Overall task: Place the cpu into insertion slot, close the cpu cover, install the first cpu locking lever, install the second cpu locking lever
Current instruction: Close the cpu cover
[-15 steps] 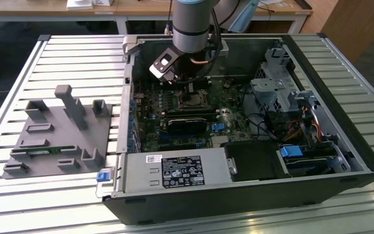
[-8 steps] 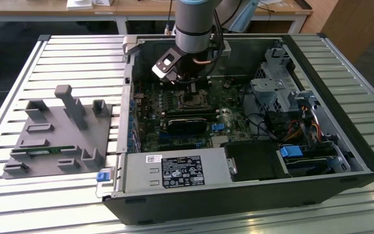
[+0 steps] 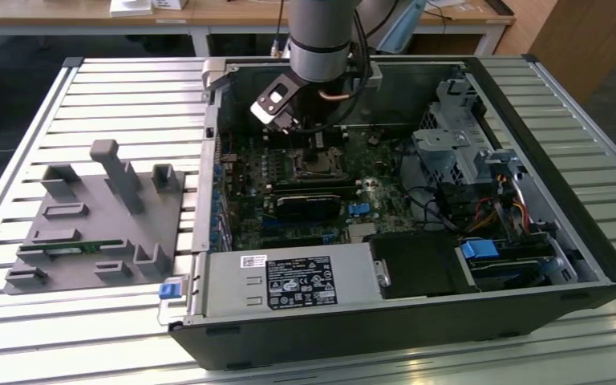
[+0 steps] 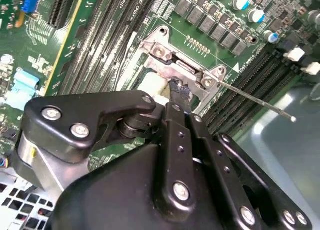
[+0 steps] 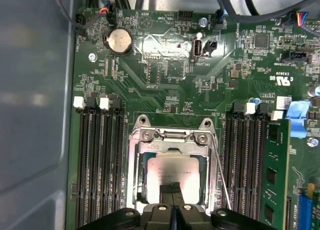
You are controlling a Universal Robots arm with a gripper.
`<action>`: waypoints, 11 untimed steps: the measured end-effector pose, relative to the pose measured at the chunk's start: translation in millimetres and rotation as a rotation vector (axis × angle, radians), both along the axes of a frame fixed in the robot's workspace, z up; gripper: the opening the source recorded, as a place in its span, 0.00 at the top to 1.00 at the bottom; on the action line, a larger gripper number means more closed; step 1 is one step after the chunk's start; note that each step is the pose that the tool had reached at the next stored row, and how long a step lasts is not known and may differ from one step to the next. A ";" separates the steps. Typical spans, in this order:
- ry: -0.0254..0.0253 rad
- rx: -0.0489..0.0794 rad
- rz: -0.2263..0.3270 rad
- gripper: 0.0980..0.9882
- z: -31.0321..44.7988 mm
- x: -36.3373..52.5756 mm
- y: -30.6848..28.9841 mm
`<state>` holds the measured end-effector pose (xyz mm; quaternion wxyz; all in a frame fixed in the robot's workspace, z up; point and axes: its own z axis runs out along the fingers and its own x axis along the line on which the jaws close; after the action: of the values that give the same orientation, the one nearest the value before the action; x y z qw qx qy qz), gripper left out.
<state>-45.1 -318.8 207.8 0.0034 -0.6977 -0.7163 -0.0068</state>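
The cpu [image 5: 172, 169] lies flat in the insertion slot [image 3: 314, 166], its dull silver top showing through the window of the cpu cover [image 5: 136, 162]. The silvery cover frame lies down over the chip. My gripper [image 5: 172, 187] is shut, its two black fingertips pressed together with nothing between them, their tips on the near part of the chip's top. In the second wrist view the gripper [image 4: 177, 88] meets the cover's free end. A thin wire locking lever [image 5: 221, 170] stands out at an angle beside the socket; its free end [image 4: 292, 119] hangs over the memory slots.
Long black memory slots [image 5: 100, 165] flank the socket, with a green module [image 5: 274, 175] in one. A coin battery [image 5: 119, 41] sits farther along the board. The grey case wall [image 5: 35, 115] is close by. A grey fixture [image 3: 94, 224] lies at the exterior view's left.
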 end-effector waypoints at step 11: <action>0.0001 0.000 0.000 0.99 6.1 3.1 0.0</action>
<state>-42.0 -318.8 213.9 0.0034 -0.6977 -0.7163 -0.0067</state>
